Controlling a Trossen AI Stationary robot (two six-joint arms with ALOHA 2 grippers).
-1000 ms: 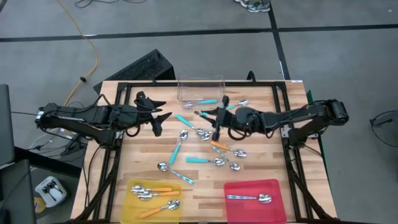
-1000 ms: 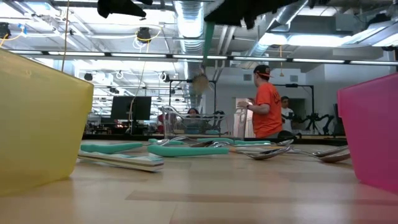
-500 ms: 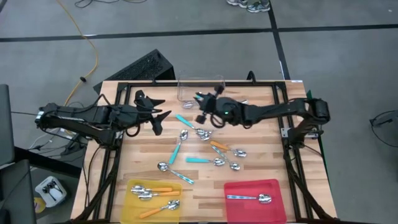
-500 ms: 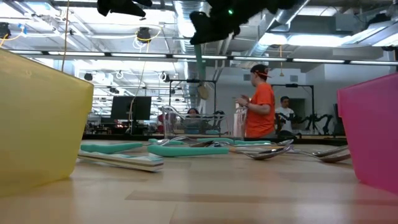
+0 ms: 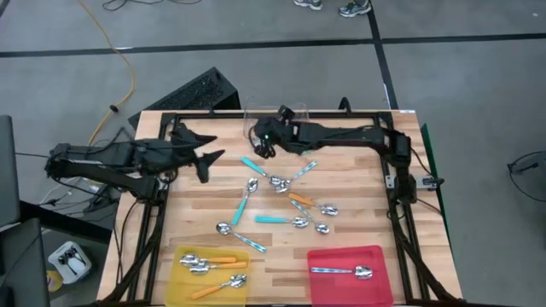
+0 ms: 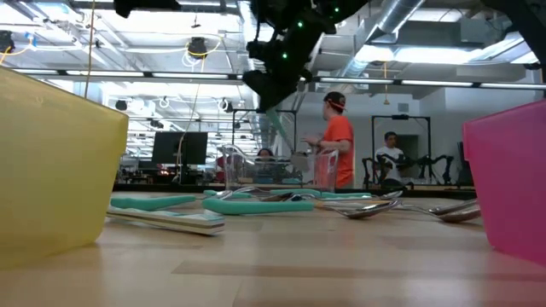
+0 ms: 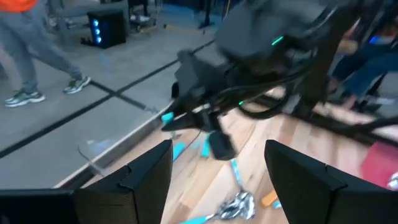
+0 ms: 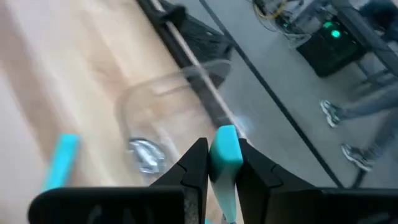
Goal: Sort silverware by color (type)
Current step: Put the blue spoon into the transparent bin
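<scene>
My right gripper (image 5: 261, 143) reaches over the table's far side, beside the clear tub (image 5: 252, 118), and is shut on a teal-handled spoon (image 6: 278, 119). The right wrist view shows the tub (image 8: 163, 99) just ahead, with a spoon bowl (image 8: 144, 154) in it. More teal spoons (image 5: 242, 207), orange spoons (image 5: 300, 201) and silver spoons lie flat on the wood mid-table. My left gripper (image 5: 205, 159) hovers open at the left, its fingers (image 7: 146, 177) around nothing. My right gripper pinches the spoon's teal handle (image 8: 225, 155) between its two fingers, and the handle's end sticks out past the fingertips. The fingers slant down from the table's right side. The spoon is lifted clear and hangs slanting below the gripper (image 6: 273, 81).
A yellow tray (image 5: 183, 286) with orange-handled spoons stands at the near left, and a red tray (image 5: 375, 286) with a silver spoon at the near right. Black frame bars run along the table's left, right and far edges. People move in the room beyond.
My right gripper has carried the teal spoon from mid-table toward the far edge and the table's left, up to the clear tub, and has tipped as it went. It has stayed shut on the handle. My left gripper has drawn back slightly toward the left edge.
</scene>
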